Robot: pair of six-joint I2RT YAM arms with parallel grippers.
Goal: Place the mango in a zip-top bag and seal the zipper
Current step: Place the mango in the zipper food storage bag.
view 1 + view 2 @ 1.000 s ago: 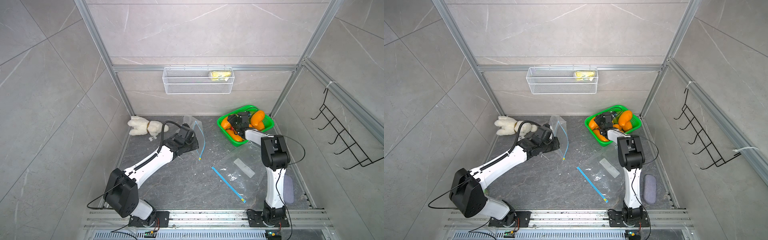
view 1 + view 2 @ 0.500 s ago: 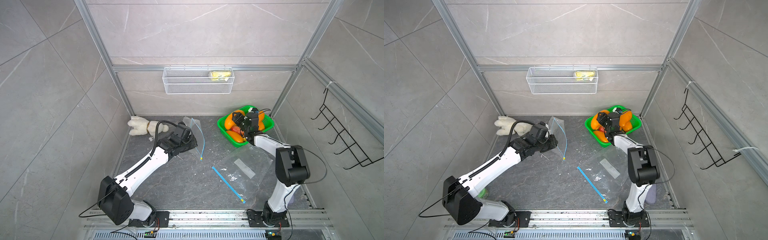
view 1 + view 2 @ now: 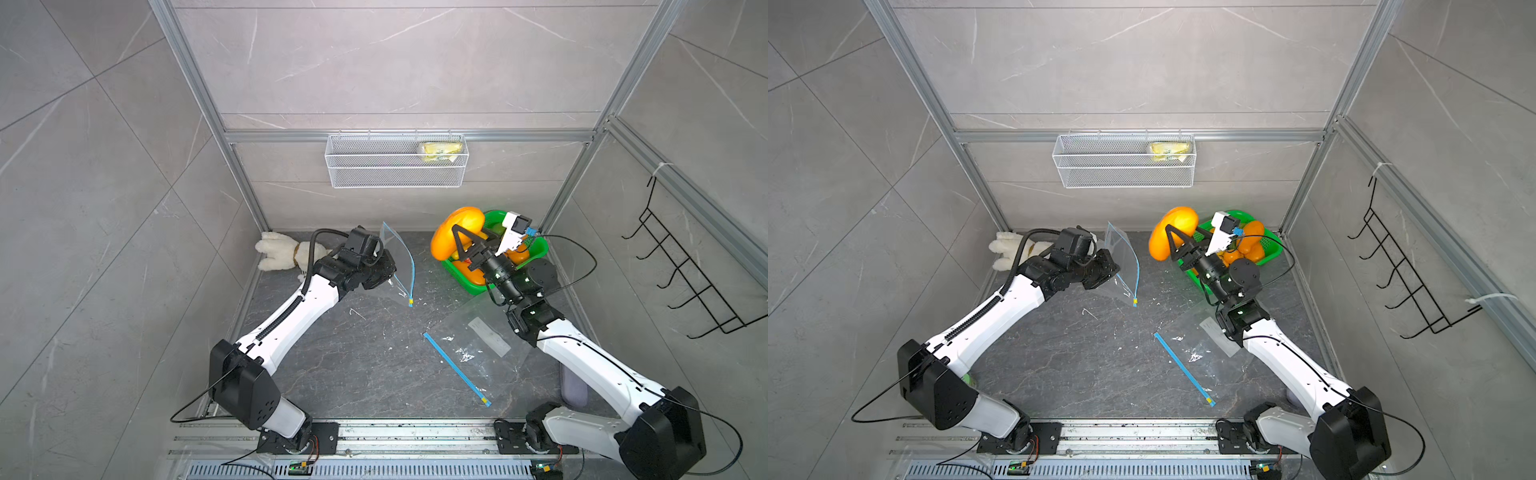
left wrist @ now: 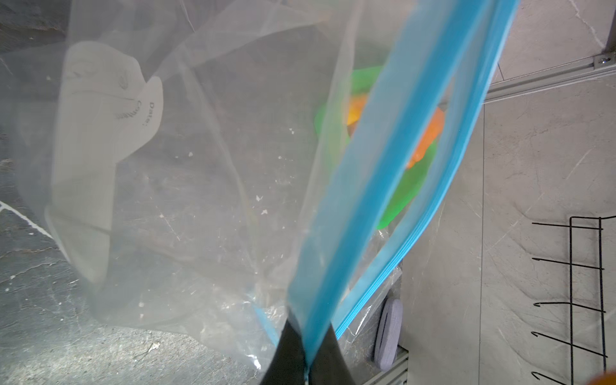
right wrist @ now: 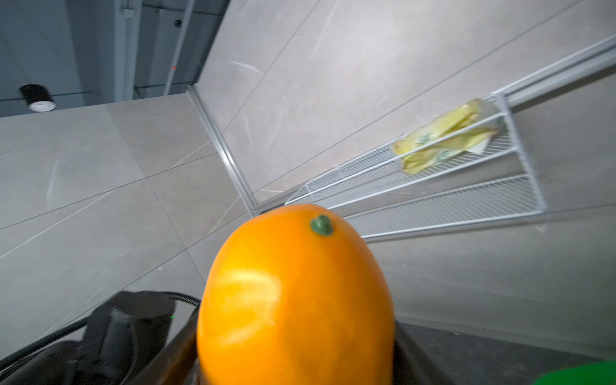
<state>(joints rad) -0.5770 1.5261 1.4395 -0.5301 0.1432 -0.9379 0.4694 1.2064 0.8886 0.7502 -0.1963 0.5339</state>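
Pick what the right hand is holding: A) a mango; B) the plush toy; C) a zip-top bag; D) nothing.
A: the right hand is closed around the orange mango, lifted clear of the green basket.

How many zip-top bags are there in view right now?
2. One bag hangs pinched in the left pincer; the other bag lies flat on the table beside the right arm. More could be hidden behind the arms.
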